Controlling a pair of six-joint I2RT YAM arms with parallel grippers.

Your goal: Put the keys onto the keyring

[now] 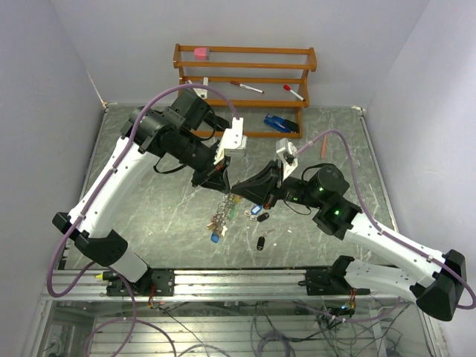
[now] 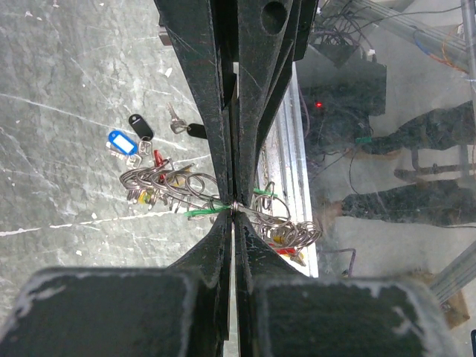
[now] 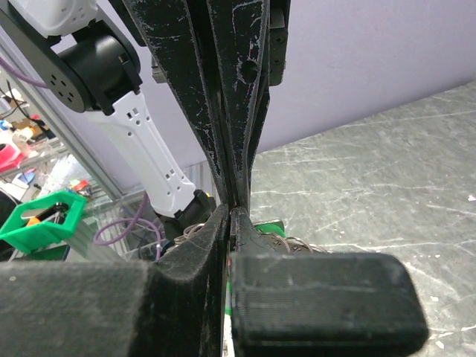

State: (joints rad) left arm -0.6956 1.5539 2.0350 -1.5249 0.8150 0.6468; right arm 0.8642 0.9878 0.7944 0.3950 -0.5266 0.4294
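Marbled table (image 1: 171,230) — keyring (image 2: 256,214) work.
Left gripper (image 2: 233,202) clamps the wire; right gripper (image 3: 231,207) closed, contents hidden — I'd thread slowly.

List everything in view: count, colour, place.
keyring: one, silvery wire with coloured tagged keys, mid-table
loose keys: at least three, black and blue, table beside keyring
rack: one, wooden, table's far edge
pens: two, red-capped, on rack
block: one, pink, rack's top shelf
blue object: one, in rack, kind unclear
table: one, grey marbled
left gripper: one, black, shut on keyring
right gripper: one, black, shut beside keyring
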